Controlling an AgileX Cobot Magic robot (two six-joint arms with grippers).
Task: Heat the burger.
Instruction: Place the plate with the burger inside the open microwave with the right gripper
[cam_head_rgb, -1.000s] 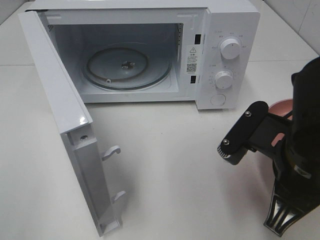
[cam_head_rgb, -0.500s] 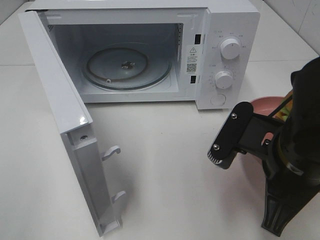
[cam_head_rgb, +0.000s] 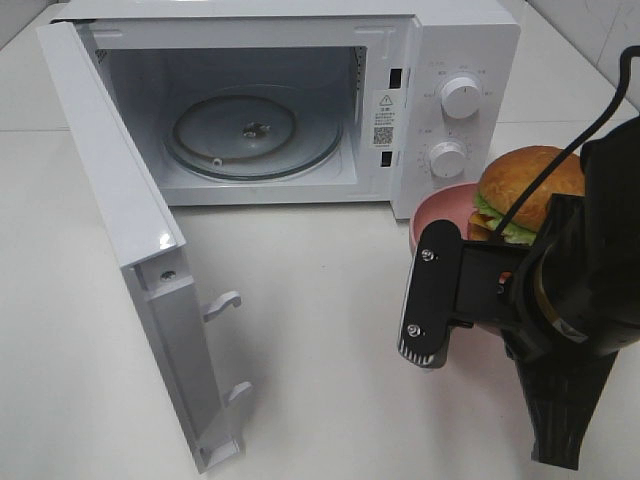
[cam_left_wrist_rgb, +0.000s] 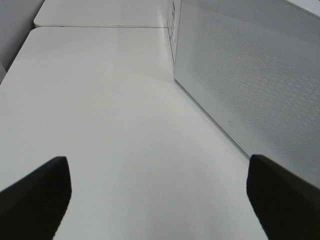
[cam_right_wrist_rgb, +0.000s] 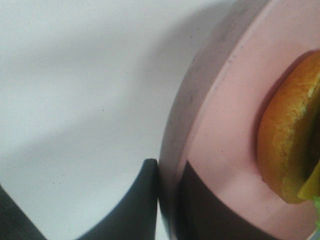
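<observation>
A white microwave (cam_head_rgb: 470, 45) is seen at the back of the white bench (cam_head_rgb: 330, 330), with its door (cam_head_rgb: 110, 180) swung fully open to the left. Inside, a round glass turntable (cam_head_rgb: 250, 130) is exposed, with nothing on it. Two white knobs (cam_head_rgb: 461, 96) are set one above the other on the control panel at the right.

The burger (cam_head_rgb: 530, 180) is found to the right of the microwave, outside the cavity, near the lower knob in the high view. It is carried on a round pink plate (cam_head_rgb: 435, 215), and its golden bun, green lettuce and dark patty are seen above the rim. The burger sits well in from the plate's edge.

The right end effector (cam_right_wrist_rgb: 167, 200) is closed narrowly on the plate's rim. One of its dark fingers (cam_right_wrist_rgb: 135, 205) is pressed against the outer side of the rim and the other lies on the inner pink face. The burger itself is not touched by it. A soft shadow is cast on the bench beside the plate.

The left end effector (cam_left_wrist_rgb: 160, 195) is held wide, with nothing between its two dark fingers. It is poised over bare bench, beside a white dot-meshed panel (cam_left_wrist_rgb: 260, 75) of the microwave. It is not seen in the high view.
</observation>
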